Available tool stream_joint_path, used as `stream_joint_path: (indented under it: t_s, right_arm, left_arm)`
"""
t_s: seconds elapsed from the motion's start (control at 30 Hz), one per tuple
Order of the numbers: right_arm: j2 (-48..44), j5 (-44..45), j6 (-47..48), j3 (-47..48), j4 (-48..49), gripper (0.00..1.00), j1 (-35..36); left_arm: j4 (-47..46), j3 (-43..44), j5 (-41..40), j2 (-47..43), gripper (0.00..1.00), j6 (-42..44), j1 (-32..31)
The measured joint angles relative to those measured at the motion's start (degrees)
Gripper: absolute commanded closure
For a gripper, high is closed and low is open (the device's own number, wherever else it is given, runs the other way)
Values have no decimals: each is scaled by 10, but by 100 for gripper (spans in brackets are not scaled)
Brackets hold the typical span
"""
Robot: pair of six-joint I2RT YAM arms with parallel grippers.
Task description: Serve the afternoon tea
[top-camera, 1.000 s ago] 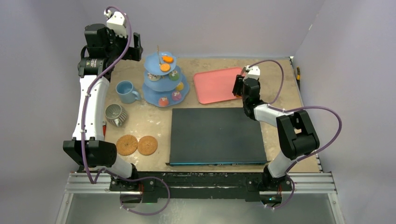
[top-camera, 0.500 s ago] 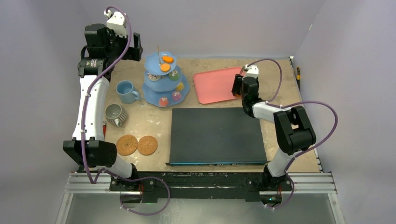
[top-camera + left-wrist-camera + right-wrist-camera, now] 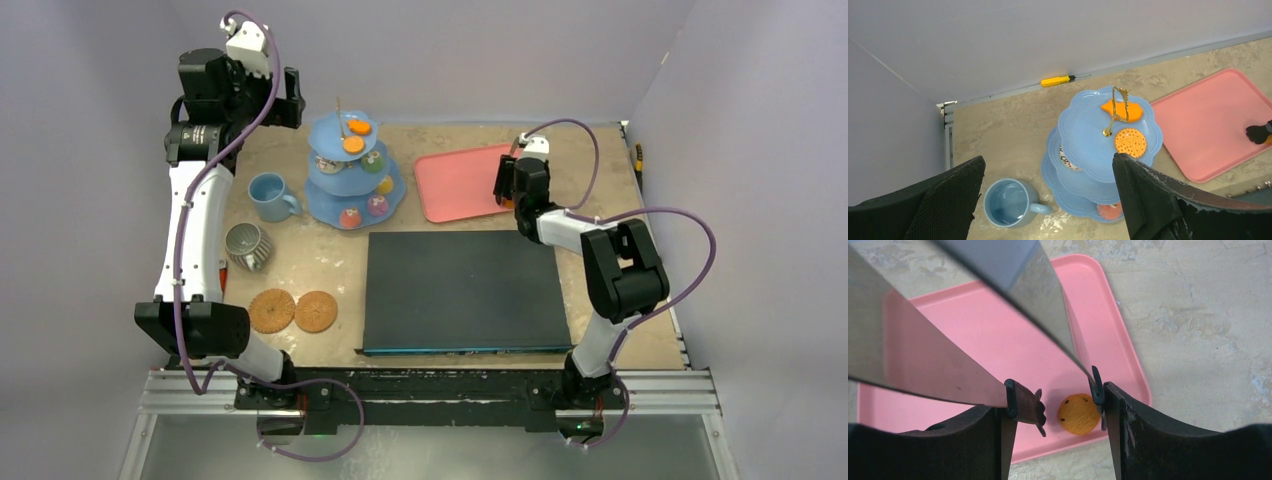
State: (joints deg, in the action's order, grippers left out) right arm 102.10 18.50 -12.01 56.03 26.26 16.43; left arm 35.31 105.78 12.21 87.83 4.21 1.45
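Orange cake (image 3: 1078,413) on pink tray (image 3: 998,340) between tips of tongs (image 3: 938,371) gripped by right gripper (image 3: 1055,405); left gripper (image 3: 1048,162) wide open, empty

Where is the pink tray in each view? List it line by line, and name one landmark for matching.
Top external: tray right of centre at the far side, beside the stand.
Left wrist: tray at the right edge, right of the stand.
Right wrist: tray fills the middle, behind the tongs.
Landmark: the tongs' black tips over the tray, in both wrist views; from above, the right claw hides them.
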Motion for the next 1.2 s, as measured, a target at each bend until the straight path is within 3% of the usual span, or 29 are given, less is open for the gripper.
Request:
stream_joint_path:
  t_s: [0.37, 0.6, 0.93, 1.2]
  right_arm:
    - [7, -2, -4, 15, -27, 38, -4]
    - [7, -12, -8, 15, -27, 53, -4]
    - [-1, -26, -6, 15, -21, 56, -2]
    - [-48, -33, 5, 40, -18, 72, 30]
  left_arm:
    - [0, 9, 0, 0, 1, 0, 0]
    - [0, 11, 0, 0, 1, 0, 0]
    - [0, 13, 0, 0, 1, 0, 0]
    - [1, 13, 0, 0, 1, 0, 0]
